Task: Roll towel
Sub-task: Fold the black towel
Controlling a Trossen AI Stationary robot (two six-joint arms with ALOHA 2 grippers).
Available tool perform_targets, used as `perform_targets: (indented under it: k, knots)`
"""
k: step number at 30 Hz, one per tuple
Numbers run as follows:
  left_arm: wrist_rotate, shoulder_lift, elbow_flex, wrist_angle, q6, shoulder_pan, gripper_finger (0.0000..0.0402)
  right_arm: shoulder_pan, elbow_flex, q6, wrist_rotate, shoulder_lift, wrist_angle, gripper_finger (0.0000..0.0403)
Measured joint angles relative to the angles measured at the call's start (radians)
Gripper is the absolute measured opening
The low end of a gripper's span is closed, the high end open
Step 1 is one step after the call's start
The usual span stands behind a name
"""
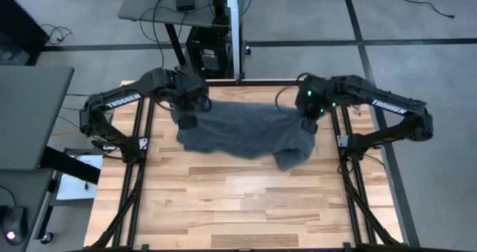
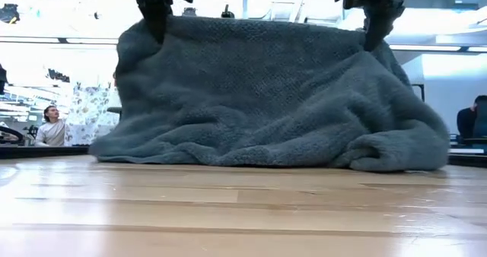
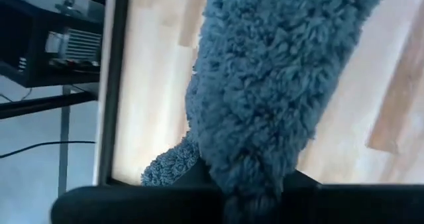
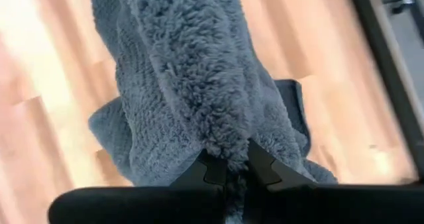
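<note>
The left gripper [image 1: 188,121] has its jaws clamped on the left top corner of the towel [image 1: 238,133], holding it raised above the tabletop [image 1: 238,207]. The towel hangs as a sheet between both arms; its lower edge lies bunched on the tabletop. The right gripper [image 1: 307,124] has its jaws clamped on the towel's right top corner, also raised

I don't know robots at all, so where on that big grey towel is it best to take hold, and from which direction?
By its top edge near the two corners, coming from above. That is how it hangs now: the left tool and the right tool are each shut on the towel there, so it drapes like a curtain, its lower part bunched on the table. Pinching the bunched middle would probably catch several layers.
</note>
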Motion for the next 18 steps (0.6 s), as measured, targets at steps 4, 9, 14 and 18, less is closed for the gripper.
perform_targets:
  k: [4,9,14,18]
  knots:
    - [-0.117,0.001,0.046,0.037,0.054,0.095,0.0,-0.141,0.076,-0.129,0.109,0.034,0.042,0.0001]
    - [-0.149,-0.004,0.153,0.006,0.003,0.146,0.0,-0.23,0.237,-0.226,0.156,0.068,0.08,0.0]
    - [-0.15,-0.048,0.196,-0.101,-0.128,0.043,0.0,-0.098,0.282,-0.181,0.154,0.052,0.014,0.0]
    - [-0.115,-0.092,0.133,-0.111,-0.279,-0.091,0.0,0.09,0.252,-0.006,0.164,0.047,-0.07,0.0]
